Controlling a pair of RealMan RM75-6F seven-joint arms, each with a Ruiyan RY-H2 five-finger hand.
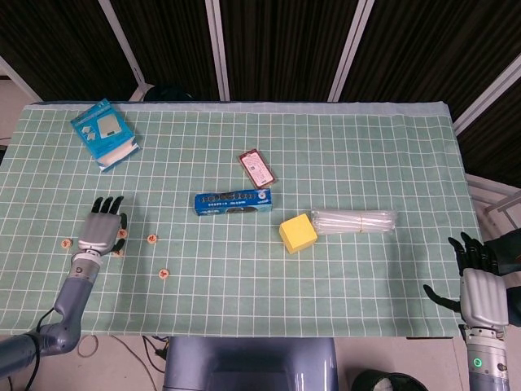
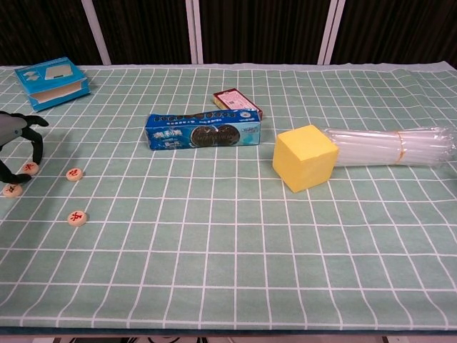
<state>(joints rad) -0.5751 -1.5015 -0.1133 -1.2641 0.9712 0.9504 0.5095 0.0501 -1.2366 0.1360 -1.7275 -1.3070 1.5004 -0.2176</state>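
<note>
Left hand [image 1: 100, 229] sits low over the green checked cloth [image 1: 342, 163], fingers arched down and apart like a cage over one small round game piece [image 2: 29, 168]; the chest view shows fingertips standing around it, nothing lifted. Contact cannot be told.

Piece lies at the table's 8 o'clock, near the left edge. Four more discs lie close: one [image 2: 11, 189] at its 7 o'clock, one [image 2: 74, 174] at 3 o'clock, one at 9 o'clock, another [image 2: 76, 217] toward 5 o'clock.

Judged handling: light, hard, flat disc, probably smooth and prone to skid on the cloth. Best pinched across its rim, thumb opposite a finger, not pressed from the top.

Right hand [image 1: 480, 287] hangs off the table's 4 o'clock corner, fingers spread, holding nothing.

Elsewhere: cookie pack [image 1: 233, 201] near centre, yellow block [image 1: 298, 234].
</note>
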